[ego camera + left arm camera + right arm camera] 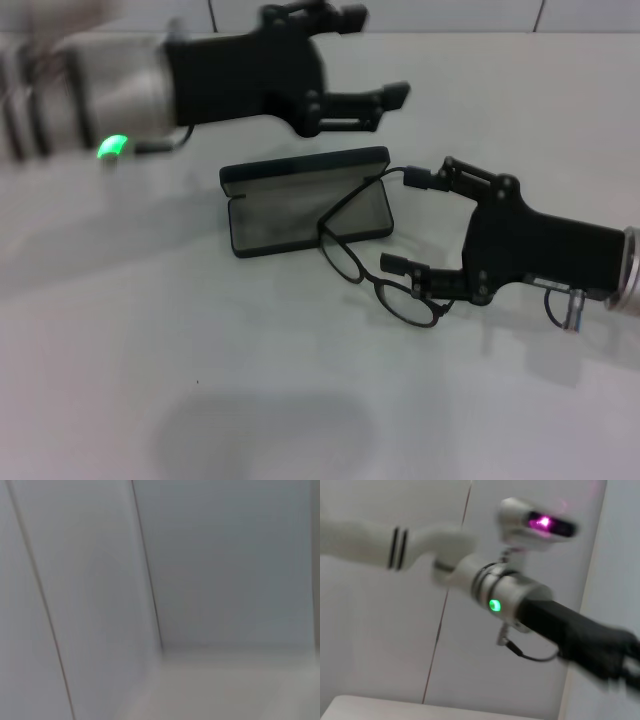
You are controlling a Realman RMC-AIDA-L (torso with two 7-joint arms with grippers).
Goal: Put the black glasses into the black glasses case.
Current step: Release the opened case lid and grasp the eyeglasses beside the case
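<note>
A: Head view? 
B: Black glasses case point(305, 200) lies open on the tabletop point(300, 400). Black glasses point(375, 265) half over its near right corner, one lens beside the right gripper point(408, 222), jaws spread. Left gripper point(378, 58) hangs above the case, jaws spread. 
A: Wrist views? 
B: Left: only wall. Right: the left arm point(520, 600).

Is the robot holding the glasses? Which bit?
Nothing is gripped. The right gripper is open above the black glasses; the left gripper is open above.

Matt black glasses case point(300, 205), grey-lined
</note>
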